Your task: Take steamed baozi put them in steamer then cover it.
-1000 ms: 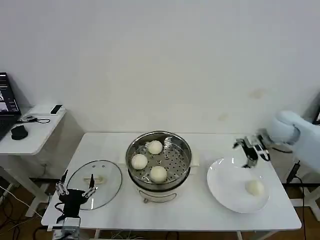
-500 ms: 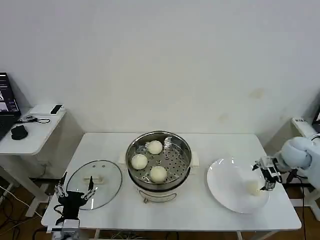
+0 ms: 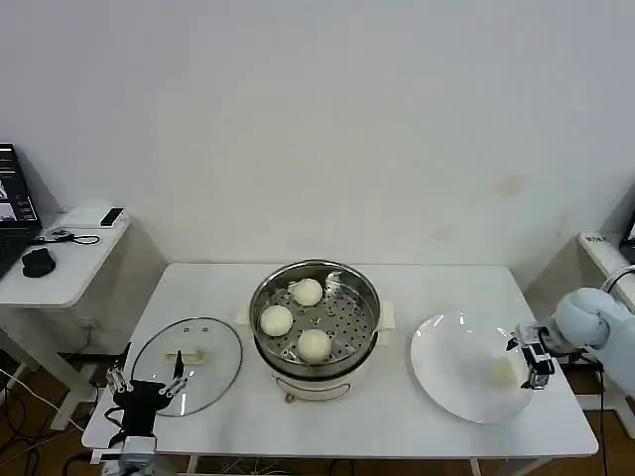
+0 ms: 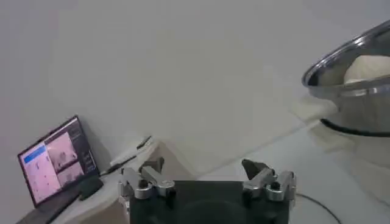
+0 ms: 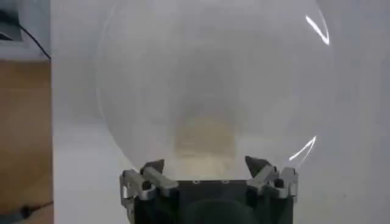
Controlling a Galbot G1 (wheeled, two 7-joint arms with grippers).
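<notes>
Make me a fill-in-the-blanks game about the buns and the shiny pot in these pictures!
1. The number of steamed baozi lying inside the steamer is ____.
2. The last bun lies on the white ____.
3. The glass lid lies on the table, on the robot's ____ side of the steamer.
4. The gripper reaching toward the last bun is the ____ gripper, and it is open.

Missing words: three; plate; left; right

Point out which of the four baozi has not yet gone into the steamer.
The baozi on the white plate, the lone baozi, right beside the open right gripper. The other three baozi sit on the perforated tray in the steamer.
</notes>
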